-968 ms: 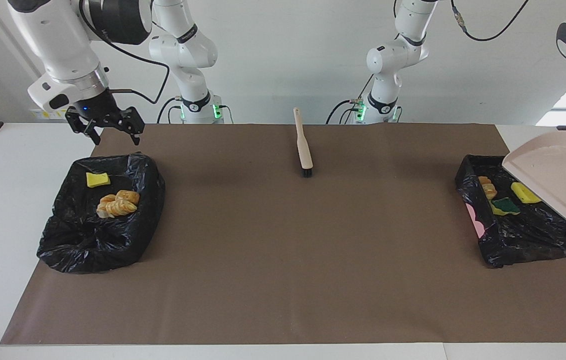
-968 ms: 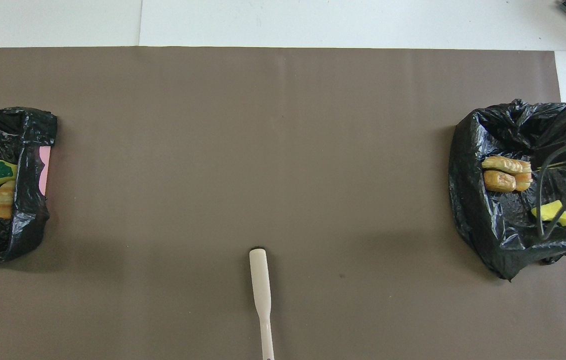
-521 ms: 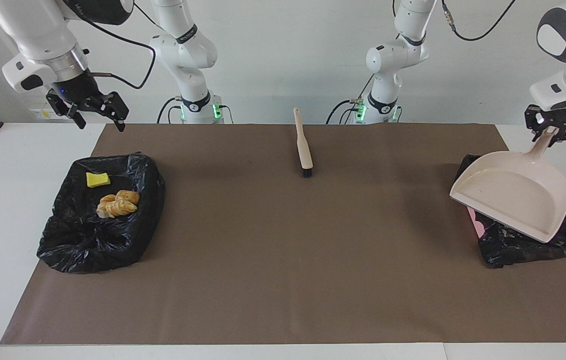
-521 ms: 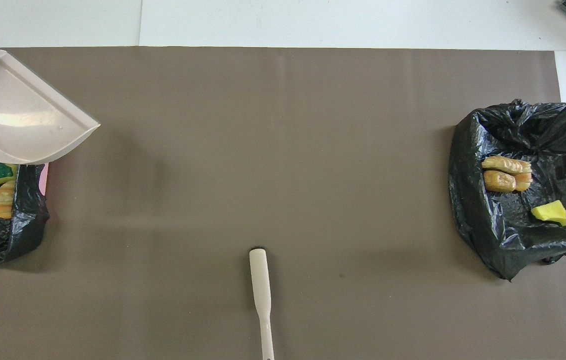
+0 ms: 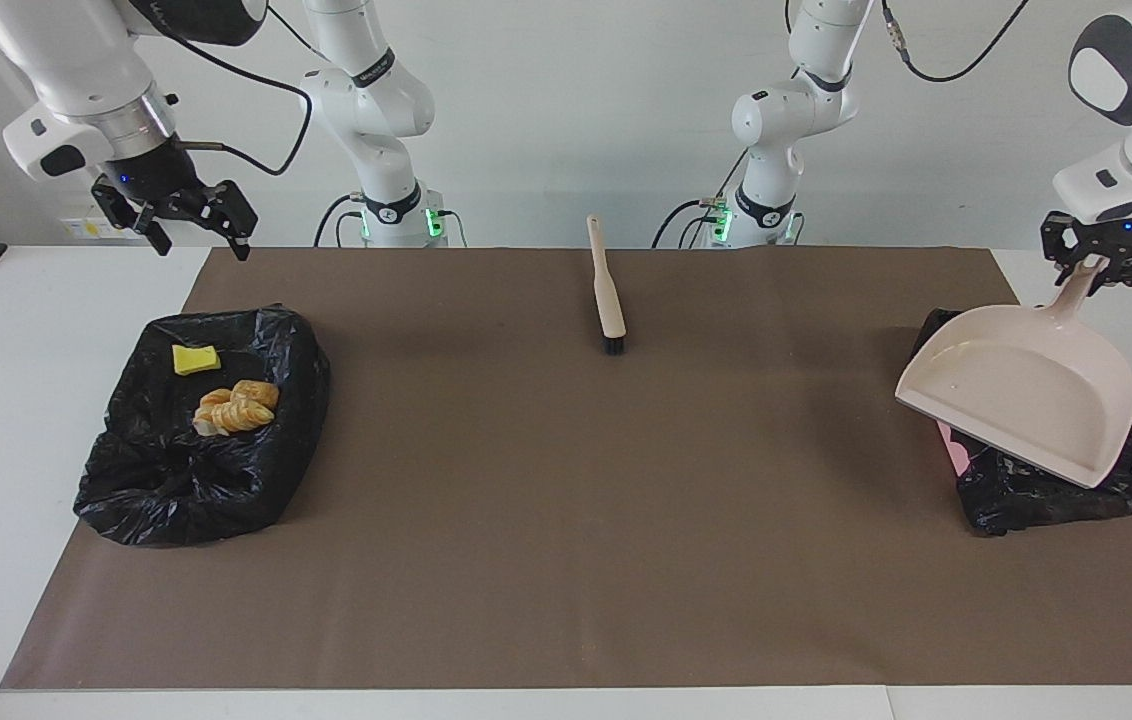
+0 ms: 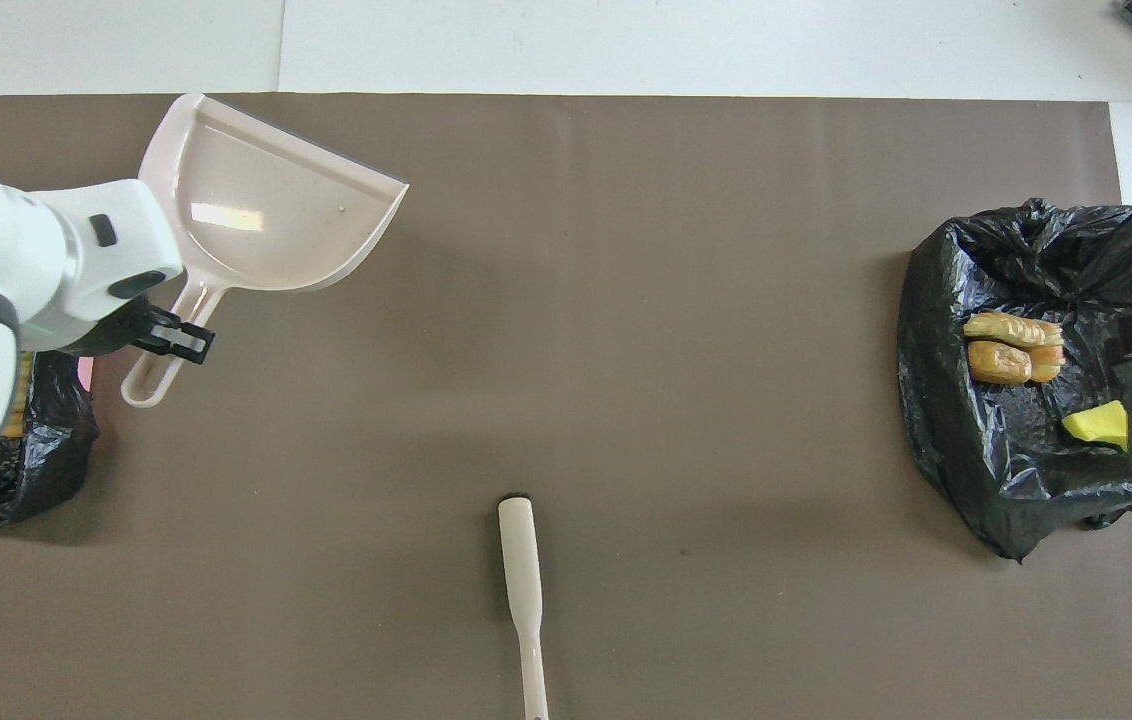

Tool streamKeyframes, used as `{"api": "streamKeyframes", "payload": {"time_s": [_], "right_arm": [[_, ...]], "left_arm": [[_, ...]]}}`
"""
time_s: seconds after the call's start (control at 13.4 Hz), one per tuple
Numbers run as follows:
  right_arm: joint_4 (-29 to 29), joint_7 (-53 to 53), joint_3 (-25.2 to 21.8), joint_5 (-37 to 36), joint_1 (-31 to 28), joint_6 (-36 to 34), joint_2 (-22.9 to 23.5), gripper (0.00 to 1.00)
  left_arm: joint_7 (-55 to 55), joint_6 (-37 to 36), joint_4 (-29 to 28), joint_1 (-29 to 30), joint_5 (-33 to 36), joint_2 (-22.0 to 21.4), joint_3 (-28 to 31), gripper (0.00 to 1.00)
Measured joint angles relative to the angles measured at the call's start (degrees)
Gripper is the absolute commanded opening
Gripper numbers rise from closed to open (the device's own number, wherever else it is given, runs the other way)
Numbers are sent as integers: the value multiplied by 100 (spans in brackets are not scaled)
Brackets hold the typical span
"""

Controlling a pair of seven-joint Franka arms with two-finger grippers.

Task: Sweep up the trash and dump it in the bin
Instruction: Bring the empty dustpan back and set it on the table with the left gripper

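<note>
My left gripper (image 5: 1111, 262) is shut on the handle of the pale pink dustpan (image 5: 1021, 390), holding it nearly level in the air with nothing in it. The pan hangs over the mat beside the bag-lined bin (image 5: 1066, 490) at the left arm's end and hides what lies inside. From above, the dustpan (image 6: 266, 205) and left gripper (image 6: 169, 345) show beside that bin (image 6: 36, 455). A second bin (image 5: 201, 440) at the right arm's end holds trash: a yellow sponge scrap (image 5: 194, 358) and beige lumps (image 5: 236, 405). My right gripper (image 5: 191, 225) hangs open above the table edge near it.
A beige brush (image 5: 609, 290) with dark bristles lies on the brown mat (image 5: 566, 520) midway between the arm bases, its handle toward the robots. The overhead view shows the brush (image 6: 523, 590) and the second bin (image 6: 1036, 380) with a black cable over it.
The left arm has swung the dustpan from a steep tip over its bin to nearly level and a little toward the middle. The right gripper has risen away from its bin.
</note>
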Motion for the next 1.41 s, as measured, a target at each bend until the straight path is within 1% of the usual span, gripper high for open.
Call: {"api": "streamKeyframes", "payload": {"time_s": [0.07,0.3,0.45,0.6,0.74,0.89,1.12,1.27,1.41], "right_arm": [[0,0,0,0,0,0,0,100],[0,5,-1,0,-2,0,0,100],[-1,7,-1,0,-2,0,0,100],[-2,9,-2,0,-5,0,0,100],[-2,9,-7,0,-9,0,0,100],[-2,9,-9,0,-10,0,0,100],[-2,9,-9,0,-10,0,0,100],[-2,9,-9,0,-10,0,0,100],[-3,9,-9,0,-10,0,0,100]], "left_arm": [[-294,182,-104,-145,-159,8,-1,0],[-977,796,-386,-308,-643,120,11,0],[-1356,1185,-499,-408,-696,210,12,0],[-1596,1258,-536,-522,-739,291,21,0],[-2101,1481,-591,-939,-758,538,23,0],[-2481,1751,-610,-1502,-757,892,15,0],[-2574,2205,-619,-1895,-756,1247,19,0],[-2574,2465,-618,-1947,-756,1412,22,0],[-2579,2495,-618,-2021,-756,1483,26,0]]}}
